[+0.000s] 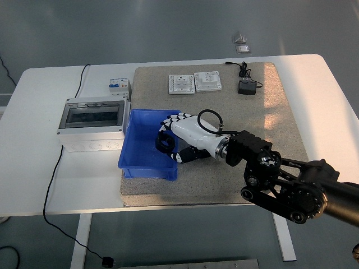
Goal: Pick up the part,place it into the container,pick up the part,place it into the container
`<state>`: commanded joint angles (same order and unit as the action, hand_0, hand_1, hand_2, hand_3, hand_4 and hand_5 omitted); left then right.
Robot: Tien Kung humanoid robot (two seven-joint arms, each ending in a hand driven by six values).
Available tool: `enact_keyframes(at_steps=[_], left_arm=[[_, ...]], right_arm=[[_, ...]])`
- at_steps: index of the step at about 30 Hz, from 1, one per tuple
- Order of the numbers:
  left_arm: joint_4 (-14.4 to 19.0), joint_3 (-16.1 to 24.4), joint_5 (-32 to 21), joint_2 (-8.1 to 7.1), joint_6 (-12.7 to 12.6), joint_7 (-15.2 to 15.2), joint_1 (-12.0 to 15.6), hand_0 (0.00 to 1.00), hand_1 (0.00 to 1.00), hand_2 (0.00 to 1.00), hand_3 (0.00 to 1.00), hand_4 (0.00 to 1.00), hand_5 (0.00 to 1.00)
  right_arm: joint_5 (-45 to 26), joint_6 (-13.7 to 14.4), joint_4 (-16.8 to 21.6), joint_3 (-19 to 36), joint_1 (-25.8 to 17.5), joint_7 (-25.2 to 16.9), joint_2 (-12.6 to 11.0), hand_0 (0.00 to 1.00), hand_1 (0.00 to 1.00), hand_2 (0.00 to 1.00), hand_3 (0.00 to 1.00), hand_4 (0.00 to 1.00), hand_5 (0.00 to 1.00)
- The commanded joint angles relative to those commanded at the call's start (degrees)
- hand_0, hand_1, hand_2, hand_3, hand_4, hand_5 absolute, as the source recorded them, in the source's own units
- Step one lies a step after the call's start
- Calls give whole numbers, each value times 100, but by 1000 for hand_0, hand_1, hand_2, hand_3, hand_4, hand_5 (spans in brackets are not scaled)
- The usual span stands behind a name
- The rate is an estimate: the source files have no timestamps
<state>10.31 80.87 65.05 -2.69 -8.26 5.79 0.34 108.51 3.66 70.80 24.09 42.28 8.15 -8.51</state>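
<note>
The blue container [140, 147] stands on the grey mat left of centre. My right hand [171, 143], white with black finger joints, reaches in from the lower right and hangs over the container's right half. It holds a black ring-shaped part; the bin floor under it is hidden. Two white socket panels [181, 84] [207, 82] lie side by side at the mat's far edge. A black adapter with its cable [247, 87] lies to their right. My left arm is out of view.
A grey distribution box with a clear lid [92, 120] stands against the container's left side. A small circuit breaker [116, 86] stands behind the box. The grey mat [263, 129] covers the table's middle. A black cable [56, 168] hangs over the table's left front.
</note>
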Motion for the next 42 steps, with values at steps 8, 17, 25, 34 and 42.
enact_keyframes(at_steps=[8,17,25,34,42], left_arm=[[0,18,29,-7,10,35,5,720,708,711,772,800,762],[0,2,-14,-11,4,7,16,720,709,713,774,797,759],[0,11,-13,-3,5,-20,21,721,710,712,774,797,754],[0,2,-12,16,-5,-47,-1,721,710,712,774,797,754],[0,-50,-68,6,-9,-90,-5,721,710,712,774,796,753]], right_arm=[[-195,26,-17,-16,13,-69,3,998,998,949,936,643,336],[-468,489,241,662,-316,101,-304,998,998,958,953,681,356],[-217,-553,703,1157,-435,1287,-541,998,909,943,964,746,341],[-133,-1397,545,792,-290,2224,-304,998,770,939,992,910,415],[-61,-1521,294,525,-165,2387,-163,998,764,957,991,961,402]])
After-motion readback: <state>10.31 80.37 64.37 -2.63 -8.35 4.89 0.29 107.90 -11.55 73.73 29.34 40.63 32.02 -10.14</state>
